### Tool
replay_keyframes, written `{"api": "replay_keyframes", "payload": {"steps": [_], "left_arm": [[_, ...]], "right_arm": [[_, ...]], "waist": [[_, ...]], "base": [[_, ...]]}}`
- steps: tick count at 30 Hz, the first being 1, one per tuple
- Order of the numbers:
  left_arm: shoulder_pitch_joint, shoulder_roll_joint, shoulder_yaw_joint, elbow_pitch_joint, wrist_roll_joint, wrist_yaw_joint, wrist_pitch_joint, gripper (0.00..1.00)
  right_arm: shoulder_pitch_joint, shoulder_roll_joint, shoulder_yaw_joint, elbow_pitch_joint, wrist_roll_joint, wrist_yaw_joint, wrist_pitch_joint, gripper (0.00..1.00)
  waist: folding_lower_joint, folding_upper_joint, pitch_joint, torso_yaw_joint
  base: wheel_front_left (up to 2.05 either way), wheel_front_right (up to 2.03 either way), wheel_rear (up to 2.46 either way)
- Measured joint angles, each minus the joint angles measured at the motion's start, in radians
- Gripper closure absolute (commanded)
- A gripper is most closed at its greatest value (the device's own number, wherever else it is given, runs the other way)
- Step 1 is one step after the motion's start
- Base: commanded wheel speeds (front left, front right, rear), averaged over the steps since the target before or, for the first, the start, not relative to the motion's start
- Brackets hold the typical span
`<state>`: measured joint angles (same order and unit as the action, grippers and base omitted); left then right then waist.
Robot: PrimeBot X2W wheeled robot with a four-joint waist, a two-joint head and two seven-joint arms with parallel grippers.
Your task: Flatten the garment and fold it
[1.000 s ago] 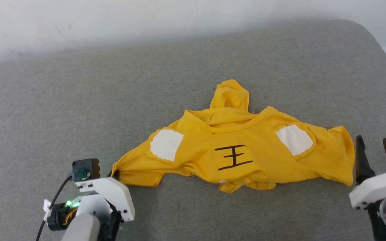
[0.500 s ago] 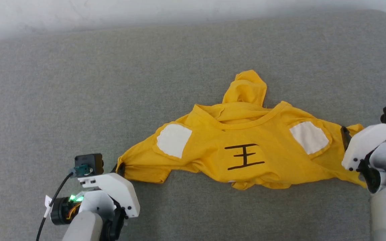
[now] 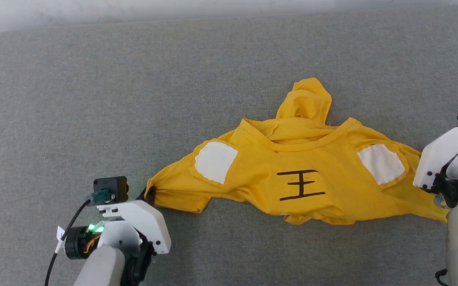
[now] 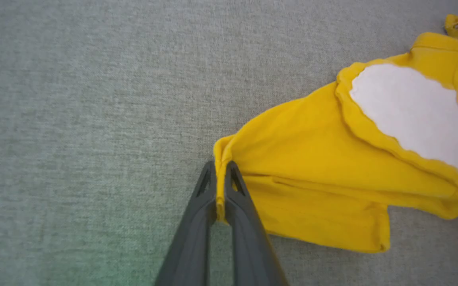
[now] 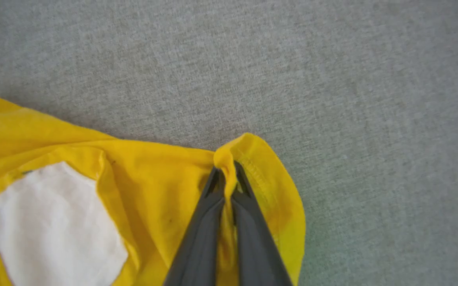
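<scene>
a: head view first. where did the garment lie?
b: the small mustard-yellow soft cloth t-shirt (image 3: 300, 178) lay front up on the grey woven fabric surface (image 3: 133, 99), right of the middle and drawn out sideways. neckline (image 3: 304, 145) on the far side, with a bunched lump of yellow cloth (image 3: 306, 99) poking out beyond it. near hem crumpled under.

a: markings?
b: a white rectangular patch (image 3: 216, 161) toward the left end, a second white patch (image 3: 381, 163) toward the right end, a black line mark (image 3: 301, 184) between them.

a: the arms?
b: left gripper (image 3: 150, 194) met the shirt's left tip, just past its white casing. the right arm's white wrist housing (image 3: 443, 159) covered the shirt's right end, so the grip itself was hidden in that view.

a: left wrist view?
b: the two long dark fingers (image 4: 191, 238) were pressed together on a thin fold at the shirt's corner, with cloth pinched between the tips. the rest of that end lay on the grey surface to the view's right, with the white patch beyond.

a: right wrist view?
b: right gripper (image 5: 228, 176) pinched likewise. both fingers were closed on a raised pucker beside the stitched edge, with yellow cloth running down between them. white patch at that view's lower left, bare grey fabric beyond the edge.
</scene>
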<state>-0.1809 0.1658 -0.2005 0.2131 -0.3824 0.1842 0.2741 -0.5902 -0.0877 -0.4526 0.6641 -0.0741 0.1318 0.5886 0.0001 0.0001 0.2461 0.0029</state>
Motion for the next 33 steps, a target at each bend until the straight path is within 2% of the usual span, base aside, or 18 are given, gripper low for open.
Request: {"api": "replay_keyframes", "payload": {"steps": [4, 8, 16, 19, 26, 33], "left_arm": [[-0.015, 0.019, -0.004, -0.001, -0.001, -0.023, -0.003, 1.00], [-0.110, 0.087, -0.007, -0.025, 0.026, -0.063, -0.017, 1.00], [-0.413, 0.228, -0.009, -0.068, 0.107, -0.139, 0.000, 1.00], [-0.542, 0.258, -0.002, -0.055, 0.139, -0.141, 0.002, 1.00], [-0.844, 0.304, 0.017, 0.032, 0.204, -0.138, -0.036, 1.00], [-1.127, 0.330, 0.034, 0.099, 0.268, -0.094, -0.117, 1.00]], "right_arm": [[0.001, -0.001, 0.017, -0.024, 0.022, 0.000, -0.027, 1.00], [-0.013, -0.019, 0.077, -0.082, 0.051, 0.000, -0.062, 1.00], [-0.153, -0.117, 0.240, -0.226, 0.079, 0.000, -0.079, 1.00], [-0.235, -0.157, 0.296, -0.255, 0.086, 0.000, -0.083, 1.00], [-0.494, -0.199, 0.398, -0.270, 0.086, 0.001, -0.129, 1.00], [-0.768, -0.202, 0.437, -0.244, 0.026, 0.001, -0.241, 1.00]], "waist": [[0.0001, 0.0000, -0.008, -0.001], [0.0001, 0.0000, -0.009, -0.007], [0.0001, -0.0002, 0.020, -0.026], [0.0001, -0.0001, 0.045, -0.035], [0.0002, -0.0002, 0.128, -0.059], [0.0003, -0.0002, 0.222, -0.089]], "base": [[0.00, 0.00, 0.00], [0.00, 0.00, 0.00], [0.00, 0.00, 0.00], [0.00, 0.00, 0.00], [0.00, 0.00, 0.00], [0.00, 0.00, 0.00]]}}
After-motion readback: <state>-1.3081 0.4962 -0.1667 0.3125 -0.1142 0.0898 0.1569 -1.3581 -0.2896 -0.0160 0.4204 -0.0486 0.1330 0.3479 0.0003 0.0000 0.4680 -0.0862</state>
